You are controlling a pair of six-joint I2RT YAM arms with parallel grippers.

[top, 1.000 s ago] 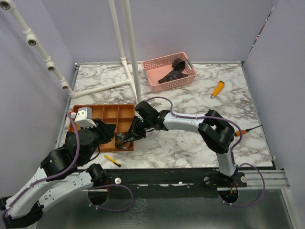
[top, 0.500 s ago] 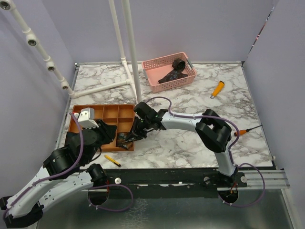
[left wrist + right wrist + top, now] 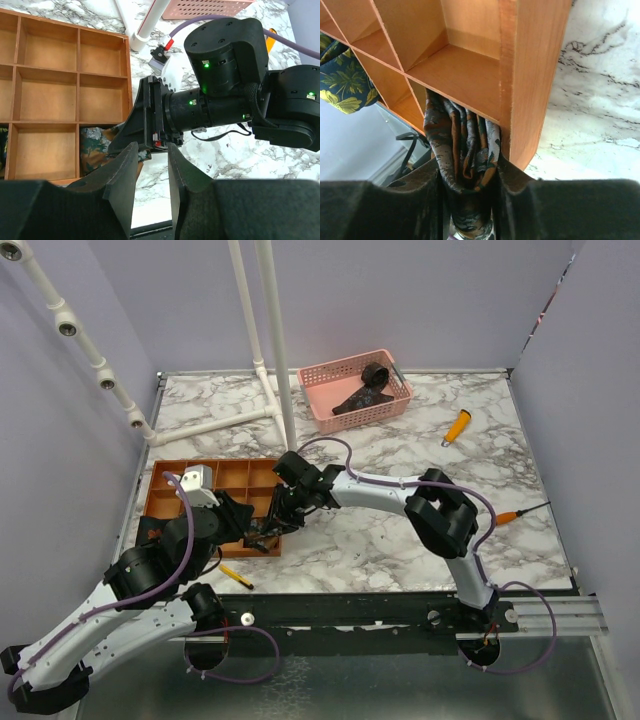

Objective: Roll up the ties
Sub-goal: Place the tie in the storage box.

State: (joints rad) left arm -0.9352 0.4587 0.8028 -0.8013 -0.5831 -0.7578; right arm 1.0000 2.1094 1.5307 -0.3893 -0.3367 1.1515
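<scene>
Left end effector (image 3: 151, 150): narrowly parted, empty. Right end effector (image 3: 468, 172) pinches the rolled tie (image 3: 465, 140) in the tray's (image 3: 47, 95) near-right corner compartment. Best to seat it deep, then part slowly so the coil stays tight. Beyond, another tie (image 3: 362, 392) lies in the basket (image 3: 325, 375).

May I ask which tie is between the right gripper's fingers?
The rust-and-grey tie, at the orange organizer's corner compartment; the yellow-leaf tie lies apart in another compartment, and the dark tie is in the pink basket.

Robot lab test cell, not a home: plain lilac walls (image 3: 420, 300) box in a marble-look table (image 3: 500, 440). L arm (image 3: 110, 610) & R arm (image 3: 440, 515) bolted to metal rail (image 3: 550, 615) at bottom edge. White PVC pipe frame (image 3: 272, 340) upper left.
</scene>
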